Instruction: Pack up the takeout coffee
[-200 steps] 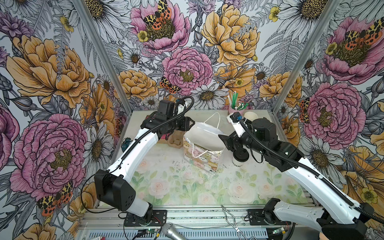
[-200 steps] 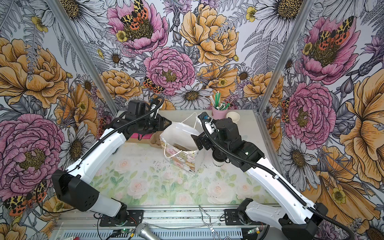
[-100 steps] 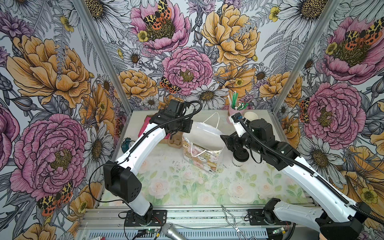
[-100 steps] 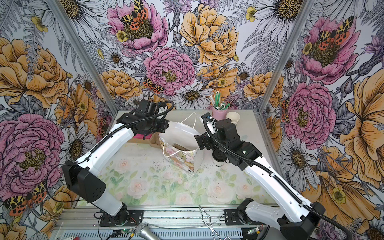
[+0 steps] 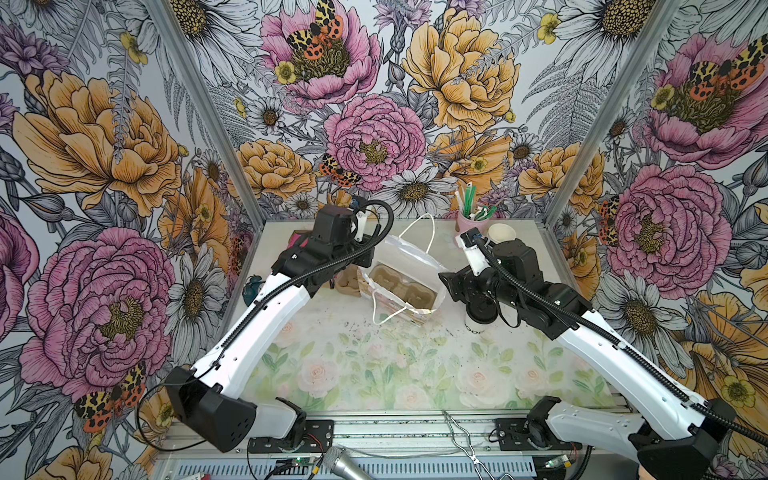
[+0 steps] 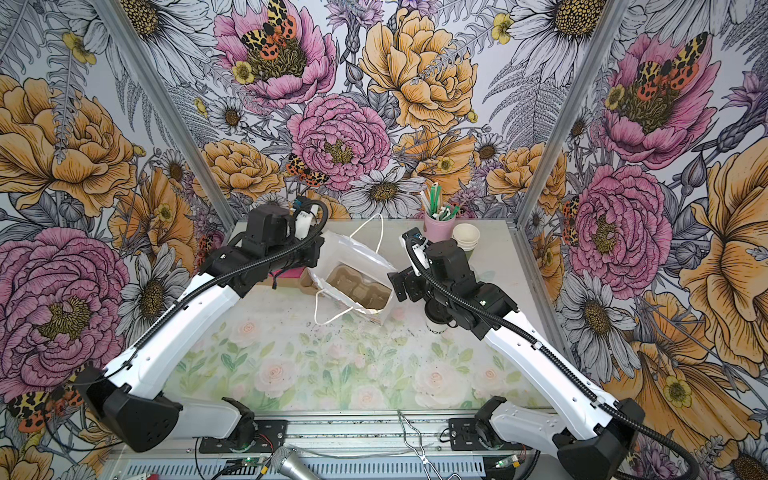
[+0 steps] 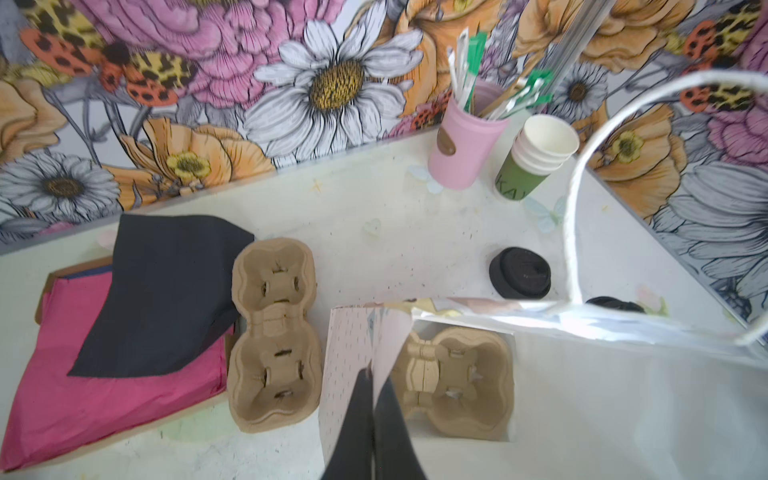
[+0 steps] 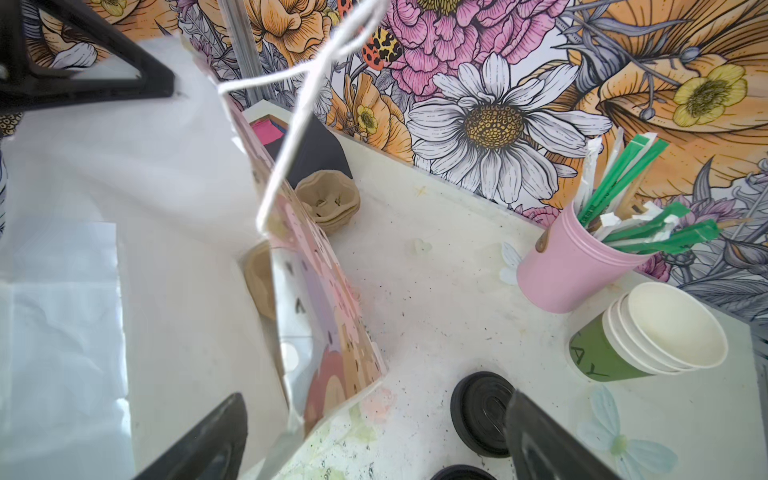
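Paper bag (image 5: 399,255) stands open on the table (image 5: 374,374), a carrier (image 5: 405,286) inside. Left gripper (image 7: 375,376) is pinched tight on the bag's rim. Right gripper (image 8: 376,395) gapes wide, gripping nothing, beside the bag. Coffee (image 5: 482,318) sits on the table right of the bag, under the right arm.

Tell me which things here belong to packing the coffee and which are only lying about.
Job: coffee; bag; tray inside it; left gripper, pinching its rim; right gripper, open.

Lying about: spare tray; napkins; pink cup; cup stack; loose lid.
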